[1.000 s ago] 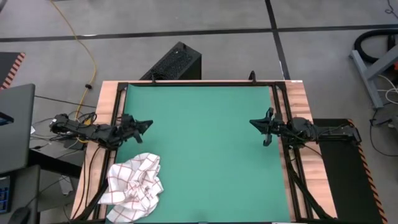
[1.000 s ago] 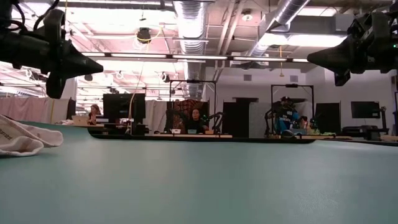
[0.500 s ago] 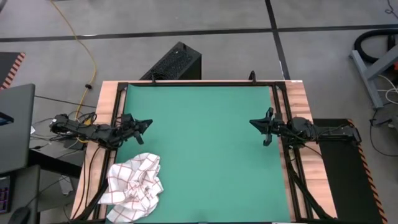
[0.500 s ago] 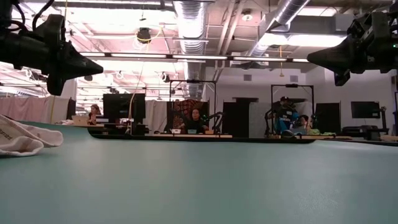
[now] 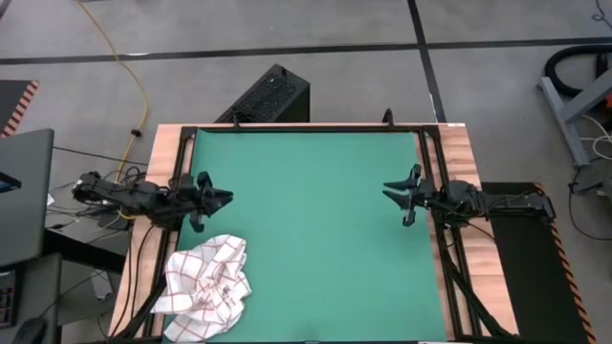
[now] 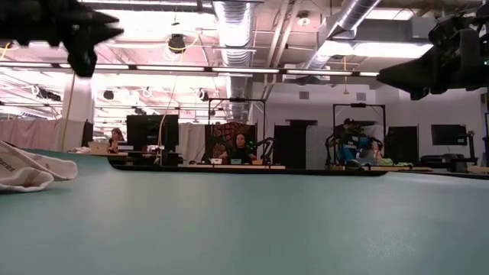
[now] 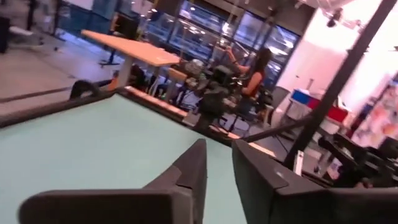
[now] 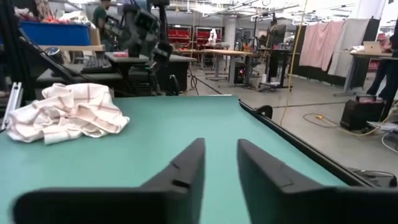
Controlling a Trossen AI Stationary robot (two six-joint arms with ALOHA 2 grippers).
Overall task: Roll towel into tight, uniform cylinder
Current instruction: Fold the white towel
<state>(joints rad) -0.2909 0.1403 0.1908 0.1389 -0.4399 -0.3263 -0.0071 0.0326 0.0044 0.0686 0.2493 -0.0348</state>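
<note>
The towel (image 5: pixel 206 287) lies crumpled in a loose heap on the near left corner of the green mat (image 5: pixel 316 229), its left part hanging over the mat's edge. It also shows in the low view (image 6: pixel 27 172) and in the right wrist view (image 8: pixel 65 112). No roll shows. My left gripper (image 5: pixel 222 199) hovers at the mat's left edge, beyond the towel and well above it, shut and empty, with only a narrow slit between its fingers (image 7: pixel 221 162). My right gripper (image 5: pixel 390 188) hovers at the mat's right edge, partly open and empty (image 8: pixel 221 155).
The mat lies in a black frame on a wooden table (image 5: pixel 459 143). A black box (image 5: pixel 268 96) stands on the floor behind the far edge. The mat's middle and far part are bare. People sit at desks in the room beyond (image 6: pixel 241 145).
My left gripper has risen and drawn back a little toward the table's left edge, turning as it went. The towel has stayed where it was.
</note>
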